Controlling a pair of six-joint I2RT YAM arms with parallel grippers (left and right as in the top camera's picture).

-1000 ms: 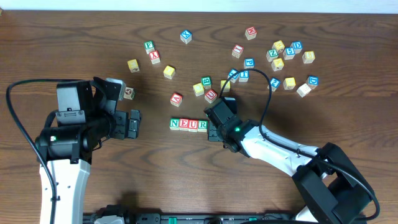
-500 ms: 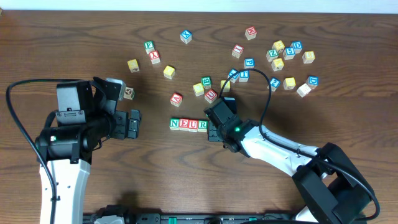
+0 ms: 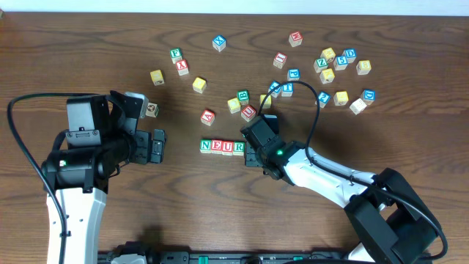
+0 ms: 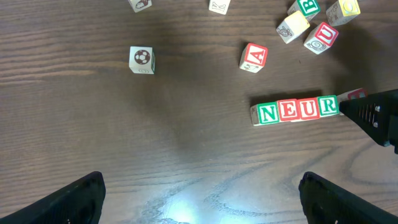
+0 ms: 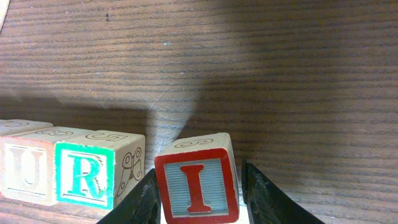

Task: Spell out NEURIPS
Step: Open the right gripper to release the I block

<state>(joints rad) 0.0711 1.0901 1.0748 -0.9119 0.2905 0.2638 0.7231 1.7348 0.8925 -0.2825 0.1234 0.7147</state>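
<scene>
Overall, the dark wood-grain desk runs back to a pale strip along its far edge. At left, the left hand is spread wide and holds nothing, with bare wood between it and the NEUR row. Just right of R, slightly askew, sits the I cube. The right hand flanks it, spread barely wider than the cube. Loose cubes scatter behind; the near side lies open.

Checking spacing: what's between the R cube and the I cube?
Only a narrow gap with a finger of the right hand in it, shown in the right wrist view; the I cube and R cube don't touch.
</scene>
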